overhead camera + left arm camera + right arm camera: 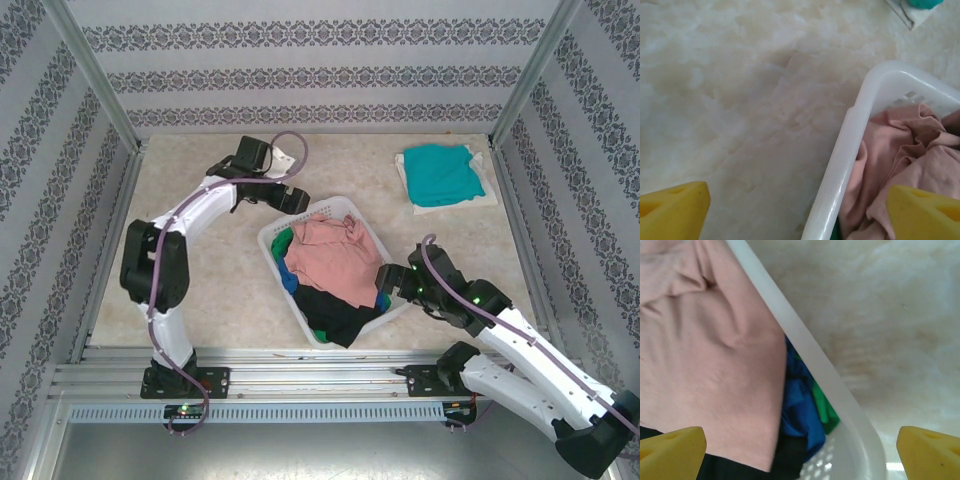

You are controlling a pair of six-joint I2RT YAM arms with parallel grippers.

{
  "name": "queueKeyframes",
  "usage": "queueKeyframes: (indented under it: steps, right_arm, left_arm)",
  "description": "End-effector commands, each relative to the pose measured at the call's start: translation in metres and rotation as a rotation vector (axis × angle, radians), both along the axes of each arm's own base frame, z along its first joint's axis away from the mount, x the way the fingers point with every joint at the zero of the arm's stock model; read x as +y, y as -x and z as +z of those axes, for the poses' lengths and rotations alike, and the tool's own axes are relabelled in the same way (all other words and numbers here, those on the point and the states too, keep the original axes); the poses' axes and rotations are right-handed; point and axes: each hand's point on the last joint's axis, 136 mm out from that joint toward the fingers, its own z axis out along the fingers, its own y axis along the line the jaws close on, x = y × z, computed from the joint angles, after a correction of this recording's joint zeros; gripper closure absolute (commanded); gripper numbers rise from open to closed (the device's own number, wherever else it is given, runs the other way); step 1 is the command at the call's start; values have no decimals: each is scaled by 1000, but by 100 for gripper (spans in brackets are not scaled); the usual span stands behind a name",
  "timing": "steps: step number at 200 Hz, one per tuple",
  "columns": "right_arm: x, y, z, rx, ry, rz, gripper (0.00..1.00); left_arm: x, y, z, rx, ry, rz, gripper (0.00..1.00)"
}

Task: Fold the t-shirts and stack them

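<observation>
Left claw (799,212) closing and right claw (800,452) open at the basket (840,165).
Overhead view: teal t-shirt (440,173) folded behind it, pink t-shirt (325,255) crumpled inside.

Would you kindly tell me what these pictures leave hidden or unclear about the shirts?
Top view: the salmon-pink shirt covers the pile in the basket, so how many shirts lie beneath is uncountable.
Left wrist view: the top edge cuts off the teal shirt; the white layer under it is unidentifiable.
Right wrist view: the blue shirt and green shirt are mostly buried under the pink one.
</observation>
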Motion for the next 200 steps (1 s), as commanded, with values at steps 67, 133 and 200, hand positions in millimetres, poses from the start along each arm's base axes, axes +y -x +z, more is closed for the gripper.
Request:
queueKeyframes:
  steps: [67, 133, 200]
  right_arm:
    - [-20, 3, -12, 18, 54, -54, 2]
    - [-19, -9, -12, -16, 21, -43, 2]
    - [-13, -28, -8, -62, -1, -19, 2]
  left_arm:
    - [-13, 29, -27, 126, -97, -201, 35]
    - [6, 13, -53, 128, -301, -93, 67]
    - [97, -22, -46, 81, -438, 231, 97]
